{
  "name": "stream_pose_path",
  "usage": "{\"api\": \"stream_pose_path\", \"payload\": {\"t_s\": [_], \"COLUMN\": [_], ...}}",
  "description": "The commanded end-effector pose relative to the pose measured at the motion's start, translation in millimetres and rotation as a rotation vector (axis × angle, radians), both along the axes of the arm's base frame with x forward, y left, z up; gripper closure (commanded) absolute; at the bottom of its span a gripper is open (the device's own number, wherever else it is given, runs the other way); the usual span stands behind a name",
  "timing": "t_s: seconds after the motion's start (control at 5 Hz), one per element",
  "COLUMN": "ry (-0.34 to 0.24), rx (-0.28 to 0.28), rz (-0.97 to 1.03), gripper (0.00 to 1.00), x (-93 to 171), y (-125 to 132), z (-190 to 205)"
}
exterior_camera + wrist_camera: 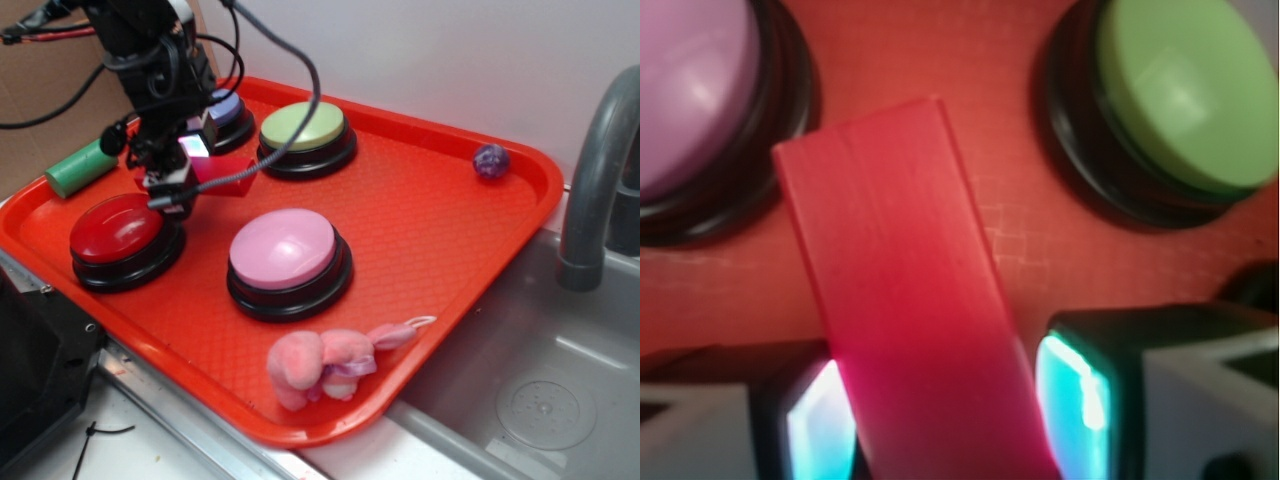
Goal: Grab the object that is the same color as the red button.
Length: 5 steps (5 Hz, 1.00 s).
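The small flat red block (225, 172) sits between my gripper's (185, 172) fingers, just behind the red button (118, 228), a glossy dome on a black base at the tray's left. In the wrist view the block (895, 260) runs tilted from between the glowing pads (1080, 395) up toward the middle, over the red tray floor. My gripper (940, 405) is shut on the block. The red button is out of the wrist view.
On the red tray (430, 230) stand a pink button (285, 250), a green button (303, 128) and a blue-purple button (228, 108). A green cylinder (80, 168) lies far left, a purple ball (490, 160) far right, a pink plush toy (325, 362) in front. A sink (540, 400) and faucet (595, 170) are at the right.
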<state>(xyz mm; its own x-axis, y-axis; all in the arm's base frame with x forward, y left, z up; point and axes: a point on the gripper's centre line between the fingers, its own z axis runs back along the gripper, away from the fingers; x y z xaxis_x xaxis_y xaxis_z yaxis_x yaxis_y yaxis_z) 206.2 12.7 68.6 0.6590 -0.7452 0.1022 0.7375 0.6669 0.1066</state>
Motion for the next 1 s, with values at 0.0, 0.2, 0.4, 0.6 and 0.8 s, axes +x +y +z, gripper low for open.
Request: {"api": "stream_pose_path", "payload": {"t_s": [0.0,0.2,0.4,0.6,0.8], "ry": [0.084,0.072,0.027,-0.005,-0.002], "rx": [-0.046,-0.027,0.004,0.05,0.062], "rz": [0.402,0.597,0.728,0.836,0.894], "gripper": [1.0,1.0,1.0,1.0,1.0], "x": [13.3,6.8,-2.5,-2.0,5.2], "y": [28.3,40.9,49.5,51.1,50.9], "z": [86.6,109.7,125.3,132.9,131.3]}}
